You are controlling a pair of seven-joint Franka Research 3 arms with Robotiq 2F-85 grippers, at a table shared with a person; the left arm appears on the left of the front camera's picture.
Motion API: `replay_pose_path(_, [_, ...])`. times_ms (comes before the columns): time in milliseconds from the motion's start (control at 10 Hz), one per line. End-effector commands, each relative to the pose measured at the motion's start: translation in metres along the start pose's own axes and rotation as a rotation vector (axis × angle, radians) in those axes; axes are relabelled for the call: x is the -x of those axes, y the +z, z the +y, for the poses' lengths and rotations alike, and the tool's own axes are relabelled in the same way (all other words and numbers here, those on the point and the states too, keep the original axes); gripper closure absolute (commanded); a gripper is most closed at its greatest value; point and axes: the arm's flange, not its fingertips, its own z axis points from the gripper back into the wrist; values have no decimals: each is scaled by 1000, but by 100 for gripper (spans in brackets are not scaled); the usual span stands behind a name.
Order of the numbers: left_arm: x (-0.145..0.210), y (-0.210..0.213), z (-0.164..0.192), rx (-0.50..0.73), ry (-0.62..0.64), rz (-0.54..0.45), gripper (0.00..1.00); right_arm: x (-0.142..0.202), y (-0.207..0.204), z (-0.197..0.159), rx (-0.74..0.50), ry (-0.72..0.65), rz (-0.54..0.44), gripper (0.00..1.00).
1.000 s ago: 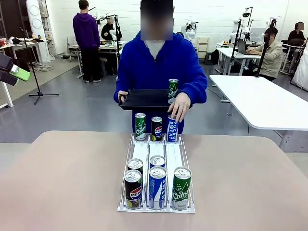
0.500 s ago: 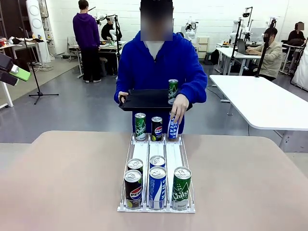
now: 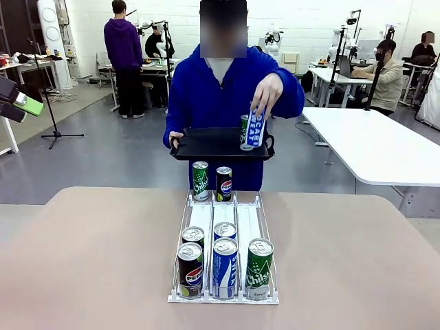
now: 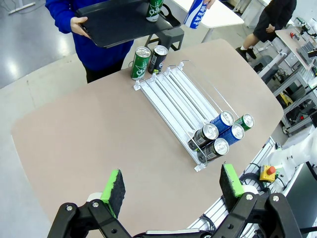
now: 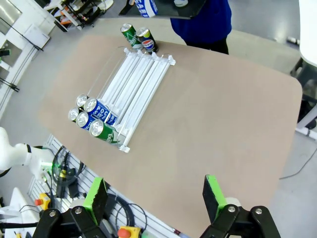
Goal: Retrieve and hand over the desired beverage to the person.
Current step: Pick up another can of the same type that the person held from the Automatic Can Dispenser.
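1. Person (image 3: pixel 227 89) at the far side of the tabletop (image 3: pixel 82 247) holds a blue can (image 3: pixel 255 129) tilted over a black tray (image 3: pixel 206 144), beside a green can (image 3: pixel 243 124).
2. Rack (image 3: pixel 247 220) at mid-tabletop: two cans at the far end, five at the near end.
3. Left gripper (image 4: pixel 172 182) and right gripper (image 5: pixel 155 192): jaws wide apart, holding nothing, above the tabletop.

You'll see the person (image 3: pixel 220 89) wears a bright royal-blue hoodie with long sleeves, and a white shirt shows at the neck. Your left gripper (image 4: pixel 172 183) and right gripper (image 5: pixel 155 192) look the same: black linkage fingers with round pivot pins, tipped with lime-green pads (image 4: pixel 113 187) (the inner faces are dark and rough-looking).
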Motion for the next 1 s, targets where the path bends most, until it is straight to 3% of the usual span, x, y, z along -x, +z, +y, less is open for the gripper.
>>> replay_pose_path(0, [1, 1, 1, 17, -9, -5, 0, 0, -2, 0, -7, 2, 6, 0])
replay_pose_path(900, [1, 1, 1, 17, -9, -5, 0, 0, -2, 0, -7, 2, 6, 0])
